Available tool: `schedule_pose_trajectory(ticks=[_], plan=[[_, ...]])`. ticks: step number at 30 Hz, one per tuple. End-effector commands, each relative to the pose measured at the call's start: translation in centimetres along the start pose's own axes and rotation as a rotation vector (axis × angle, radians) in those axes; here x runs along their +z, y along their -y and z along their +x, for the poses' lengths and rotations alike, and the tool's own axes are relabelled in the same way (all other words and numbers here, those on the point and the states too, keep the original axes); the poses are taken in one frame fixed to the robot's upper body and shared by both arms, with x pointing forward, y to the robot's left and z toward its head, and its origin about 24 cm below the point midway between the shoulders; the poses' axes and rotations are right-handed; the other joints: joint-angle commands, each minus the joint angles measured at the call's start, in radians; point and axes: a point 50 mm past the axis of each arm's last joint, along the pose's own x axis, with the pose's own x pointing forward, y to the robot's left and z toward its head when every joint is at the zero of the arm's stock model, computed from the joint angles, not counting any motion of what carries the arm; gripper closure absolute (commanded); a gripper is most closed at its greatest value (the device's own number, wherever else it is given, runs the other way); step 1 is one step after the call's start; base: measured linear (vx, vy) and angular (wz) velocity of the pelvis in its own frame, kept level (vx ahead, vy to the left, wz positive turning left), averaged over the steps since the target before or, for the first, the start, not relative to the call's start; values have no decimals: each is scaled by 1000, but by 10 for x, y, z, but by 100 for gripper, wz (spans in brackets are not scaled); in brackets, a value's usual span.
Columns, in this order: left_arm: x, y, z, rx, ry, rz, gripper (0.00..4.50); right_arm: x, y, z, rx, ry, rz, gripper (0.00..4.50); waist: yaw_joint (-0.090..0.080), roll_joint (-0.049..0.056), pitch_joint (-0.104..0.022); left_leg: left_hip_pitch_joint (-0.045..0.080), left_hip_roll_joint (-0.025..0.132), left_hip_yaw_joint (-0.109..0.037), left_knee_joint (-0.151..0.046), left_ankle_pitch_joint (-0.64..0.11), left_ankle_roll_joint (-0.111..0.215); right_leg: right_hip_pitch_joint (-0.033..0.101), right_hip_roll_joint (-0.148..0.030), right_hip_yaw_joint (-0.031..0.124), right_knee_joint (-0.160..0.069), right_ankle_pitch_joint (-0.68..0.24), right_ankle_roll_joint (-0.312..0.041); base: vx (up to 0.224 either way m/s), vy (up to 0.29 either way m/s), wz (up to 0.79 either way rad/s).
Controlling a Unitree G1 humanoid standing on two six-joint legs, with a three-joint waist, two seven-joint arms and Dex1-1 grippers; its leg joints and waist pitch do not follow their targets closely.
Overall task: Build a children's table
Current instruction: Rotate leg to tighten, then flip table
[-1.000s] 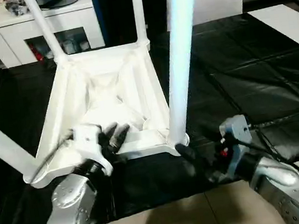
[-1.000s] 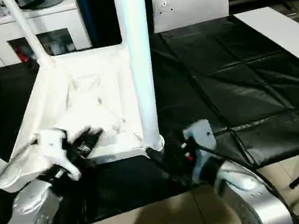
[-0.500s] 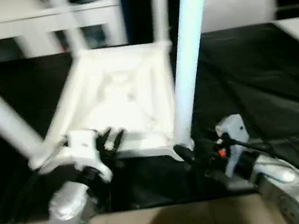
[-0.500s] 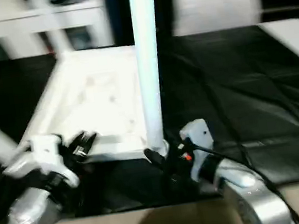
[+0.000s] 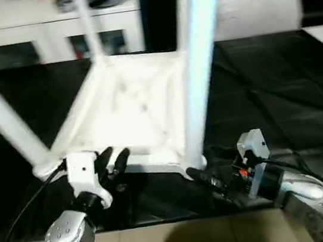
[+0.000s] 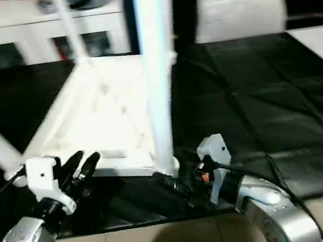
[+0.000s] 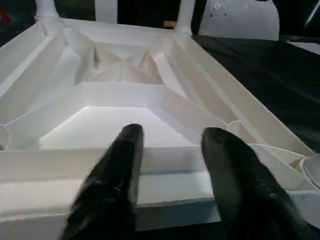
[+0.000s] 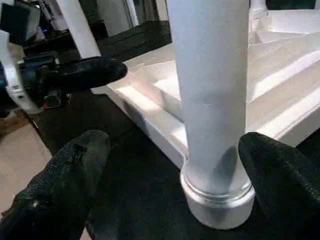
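The left gripper [image 7: 170,170] is open, its fingers [image 7: 115,180] just above the near rim of the tabletop [image 5: 129,101], not clasping it; the right gripper [image 8: 170,170] is spread wide on either side of the base of the near right leg [image 8: 210,90], apart from it; the tabletop lies upside down, ribbed underside up, on the black counter [image 5: 278,92], legs seated in its corners and standing upward; a white cabinet [image 5: 46,29] stands beyond.
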Motion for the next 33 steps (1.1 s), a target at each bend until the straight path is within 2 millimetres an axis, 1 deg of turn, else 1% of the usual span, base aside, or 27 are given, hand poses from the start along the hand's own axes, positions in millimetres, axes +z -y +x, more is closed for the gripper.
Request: schedule_pose_trajectory(ticks=[1, 2, 3, 5, 7, 8, 9, 10, 11, 12, 14, 15, 17, 19, 20, 21, 22, 23, 24, 25, 26, 27, 28, 29, 31, 32, 33], plan=[[-2, -5, -3, 51, 1, 3, 211, 10, -3, 2, 51, 37, -24, 0, 0, -4, -35, 1, 78, -34, -91, -375, 18, 16, -110, 76, -112, -434, -60, 0, 0, 0], [-4, -8, -5, 78, -4, 13, 211, 13, -5, 3, 80, 52, -25, 0, 0, -4, -34, 0, 79, -34, -91, -371, 22, 15, -109, 76, -111, -427, -66, 0, 0, 0], [-6, -11, -7, 102, -5, 23, 196, 16, -6, 4, 104, 66, -27, 0, 0, -5, -34, -3, 78, -33, -90, -361, 32, 17, -108, 75, -109, -419, -71, 0, 0, 0], [-7, -13, -9, 125, -2, 27, 181, 18, -7, 6, 120, 77, -28, 0, 1, -3, -34, -5, 78, -32, -90, -345, 37, 18, -109, 75, -109, -418, -71, 0, 0, 0], [-11, -20, -15, 182, 1, 41, 176, 21, -5, 9, 126, 97, -33, 0, 5, -3, -41, -9, 80, -31, -87, -286, 51, 22, -108, 76, -103, -352, -84, 0, 0, 0], [-13, -23, -19, 211, 2, 48, 164, 23, -4, 11, 121, 107, -34, 0, 3, -5, -41, -11, 82, -30, -88, -275, 55, 24, -108, 76, -101, -333, -88, 0, 0, 0], [-14, -24, -21, 228, 3, 57, 164, 24, -2, 13, 117, 114, -32, 0, 4, -9, -41, -12, 81, -29, -88, -264, 60, 24, -108, 75, -100, -319, -92, 0, 0, 0], [-15, -26, -23, 240, 5, 65, 140, 25, -1, 14, 114, 119, -30, 0, 5, -6, -42, -7, 81, -24, -85, -252, 66, 21, -106, 76, -99, -305, -103, 0, 0, 0], [-15, -26, -23, 240, 5, 65, 140, 25, -1, 14, 114, 119, -30, 0, 6, -6, -41, -5, 82, -23, -85, -250, 67, 20, -106, 77, -98, -303, -105, 0, 0, 0], [-15, -26, -25, 255, 14, 73, 135, 27, 1, 16, 105, 132, -32, 0, 9, -7, -42, -6, 84, -23, -85, -238, 68, 22, -107, 77, -94, -291, -111, 0, 0, 0], [-15, -28, -29, 309, 50, 85, 126, 31, 6, 19, 81, 167, -22, 0, 10, -13, -41, -7, 86, -21, -87, -236, 68, 22, -106, 76, -94, -286, -116, 0, 0, 0], [-15, -29, -30, 325, 65, 81, 113, 32, 8, 20, 70, 176, -18, 0, 12, -10, -42, -5, 88, -20, -87, -237, 66, 21, -107, 76, -92, -285, -118, 0, 0, 0], [-17, -28, -31, 323, 72, 72, 97, 33, 11, 21, 43, 179, -21, 0, 17, -11, -40, -3, 90, -17, -89, -242, 58, 20, -107, 79, -92, -287, -116, 0, 0, 0], [-17, -28, -31, 323, 72, 72, 88, 33, 11, 21, 43, 179, -21, 0, 24, -11, -40, 4, 90, -15, -89, -260, 44, 15, -106, 83, -93, -289, -111, 0, 0, 0], [-20, -26, -31, 301, 67, 66, 63, 32, 15, 21, 2, 174, -37, 0, 25, -11, -40, 4, 90, -15, -90, -261, 41, 15, -106, 83, -93, -291, -108, 0, 0, 0], [-26, -26, -29, 272, 57, 62, 56, 32, 26, 22, -104, 169, -56, 0, 24, -12, -39, 3, 89, -14, -92, -266, 38, 16, -105, 83, -93, -297, -104, 0, 0, 0], [-27, -26, -28, 268, 56, 62, 52, 32, 27, 22, -119, 169, -59, 0, 22, -9, -40, 6, 84, -14, -92, -290, 18, 13, -104, 83, -96, -327, -91, 0, 0, 0], [-29, -27, -27, 259, 52, 62, 52, 32, 31, 22, -160, 170, -67, 0, 24, -8, -41, 7, 85, -15, -93, -295, 16, 14, -106, 84, -96, -329, -89, 0, 0, 0], [-29, -27, -27, 258, 52, 63, 32, 32, 32, 22, -166, 171, -68, 0, 25, -9, -40, 7, 86, -14, -93, -299, 15, 13, -106, 86, -97, -325, -86, 0, 0, 0], [-31, -31, -26, 253, 52, 80, 19, 33, 40, 22, -251, 173, -92, 0, 25, -1, -40, 8, 85, -15, -94, -311, 8, 10, -105, 85, -99, -331, -83, 0, 0, 0], [-31, -32, -26, 252, 52, 83, 19, 34, 42, 21, -278, 172, -103, 0, 23, -4, -40, 9, 84, -15, -95, -318, 5, 11, -105, 84, -98, -334, -83, 0, 0, 0], [-31, -32, -26, 252, 52, 83, 7, 34, 42, 21, -278, 172, -103, 0, 24, -3, -41, 9, 84, -16, -95, -324, 1, 12, -106, 84, -97, -339, -84, 0, 0, 0], [-32, -33, -25, 238, 59, 88, 3, 34, 47, 20, -324, 171, -115, 0, 24, -2, -39, 11, 86, -15, -95, -335, -2, 10, -107, 86, -100, -338, -87, 0, 0, 0], [-32, -32, -24, 193, 61, 94, 3, 35, 56, 17, -405, 167, -129, 0, 24, -2, -39, 10, 85, -16, -96, -335, -4, 11, -106, 86, -97, -339, -86, 0, 0, 0], [-33, -31, -22, 128, 62, 104, 3, 37, 69, 11, -529, 168, -148, 0, 24, -4, -42, 13, 84, -14, -96, -332, -8, 9, -105, 86, -97, -345, -86, 0, 0, 0], [-35, -31, -22, 110, 61, 101, 3, 38, 76, 7, -580, 172, -155, 0, 23, -1, -41, 16, 84, -13, -96, -337, -12, 6, -105, 87, -96, -343, -90, 0, 0, 0], [-36, -31, -22, 102, 59, 93, 3, 40, 80, 5, -610, 176, -160, 0, 26, -1, -42, 18, 85, -12, -95, -334, -14, 5, -106, 89, -98, -335, -92, 0, 0, 0]])
